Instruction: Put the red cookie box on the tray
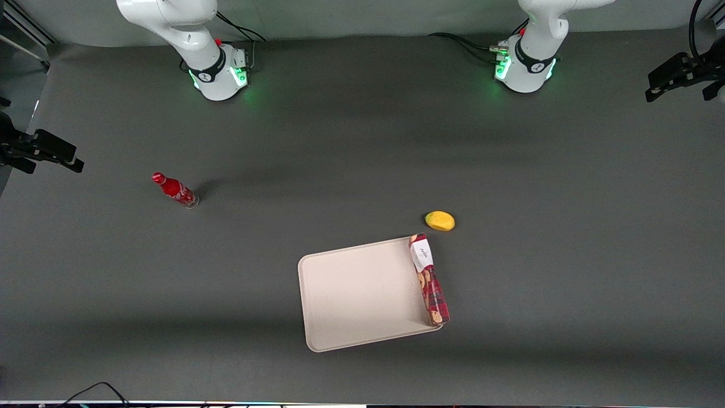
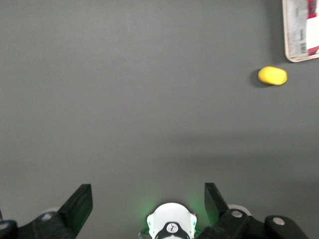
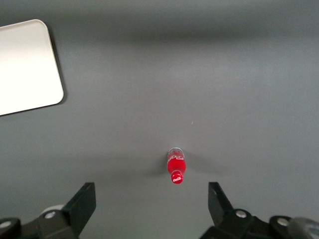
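The red cookie box point(image 1: 429, 279) lies flat along the edge of the pale tray point(image 1: 357, 294) that faces the working arm's end, its white label end pointing away from the front camera. Its label end point(image 2: 302, 27) and the tray's corner rim point(image 2: 285, 35) also show in the left wrist view. My left gripper point(image 2: 148, 201) is partly in the front view, at its right edge. In its wrist view it hangs high over bare table above its own arm base point(image 2: 172, 226), well apart from the box. Its fingers point(image 2: 79, 204) are spread wide with nothing between them.
A yellow lemon-like thing point(image 1: 440, 221) lies on the table just off the tray's corner, farther from the front camera than the box; it also shows in the left wrist view point(image 2: 272, 75). A small red soda bottle point(image 1: 175, 191) stands toward the parked arm's end.
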Controlling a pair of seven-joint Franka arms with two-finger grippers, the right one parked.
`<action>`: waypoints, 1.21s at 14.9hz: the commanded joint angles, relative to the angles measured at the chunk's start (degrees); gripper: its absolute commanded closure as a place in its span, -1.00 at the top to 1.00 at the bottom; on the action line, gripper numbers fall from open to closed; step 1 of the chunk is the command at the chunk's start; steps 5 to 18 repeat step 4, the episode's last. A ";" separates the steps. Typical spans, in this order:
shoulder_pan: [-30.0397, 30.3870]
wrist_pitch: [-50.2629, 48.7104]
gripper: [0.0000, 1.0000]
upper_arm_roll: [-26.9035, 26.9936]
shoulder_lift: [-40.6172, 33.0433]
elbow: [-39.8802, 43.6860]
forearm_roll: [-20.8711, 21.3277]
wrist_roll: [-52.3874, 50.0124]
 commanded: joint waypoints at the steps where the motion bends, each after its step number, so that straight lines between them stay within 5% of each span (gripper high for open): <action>1: -0.61 -0.61 1.00 -0.58 3.02 5.23 -0.64 0.72; 18: -0.61 -0.79 1.00 -0.67 2.93 5.32 -0.64 0.81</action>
